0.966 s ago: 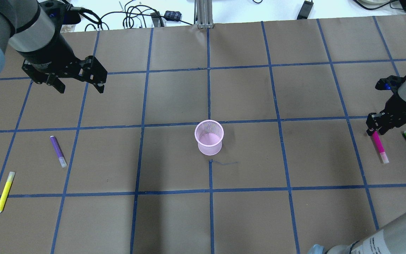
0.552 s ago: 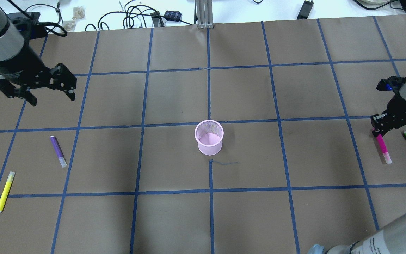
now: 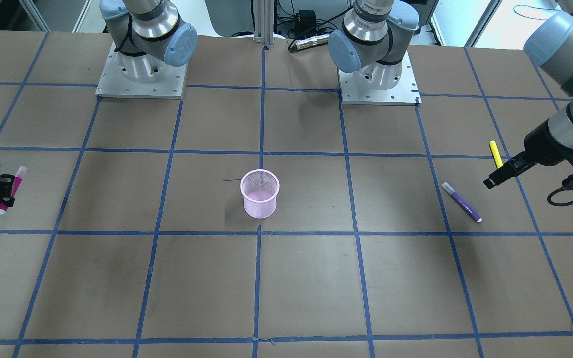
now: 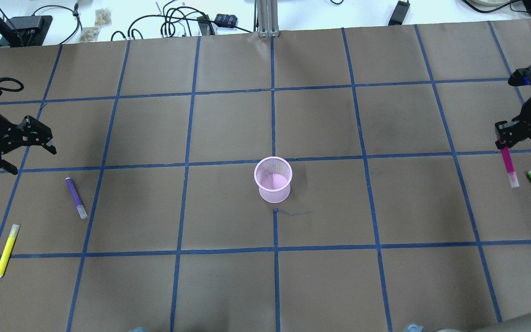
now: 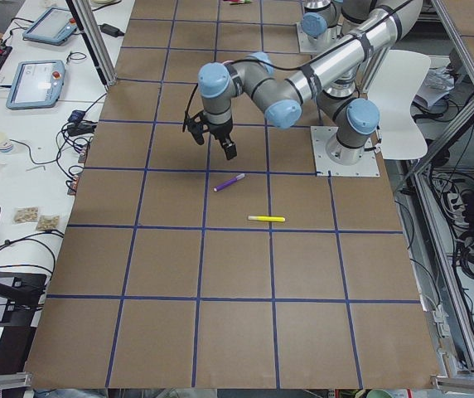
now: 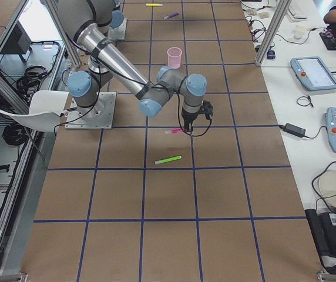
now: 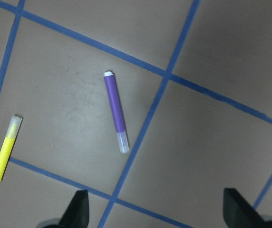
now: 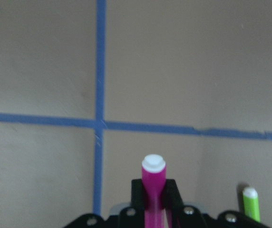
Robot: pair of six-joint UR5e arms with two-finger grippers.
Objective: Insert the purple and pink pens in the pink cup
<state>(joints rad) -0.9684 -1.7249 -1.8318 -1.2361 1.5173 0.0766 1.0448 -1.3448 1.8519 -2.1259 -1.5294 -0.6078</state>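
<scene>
Jaws on my right gripper (image 4: pixel 504 144) clamp the pink pen (image 4: pixel 508 161) at the table's (image 4: pixel 339 286) right edge, left gripper's (image 4: pixel 35 161) spread wide near the purple pen (image 4: pixel 75 197); I'd hold pink vertical, centre it over the middle pink cup (image 4: pixel 273 180), then release.

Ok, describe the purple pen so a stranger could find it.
From the central pink cup, look toward the robot's left. The purple pen lies flat there beside a yellow pen; it is the darker one, nearer the cup.

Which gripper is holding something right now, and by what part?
Right gripper holds the pink pen by its uncapped end; left gripper open, empty.
</scene>
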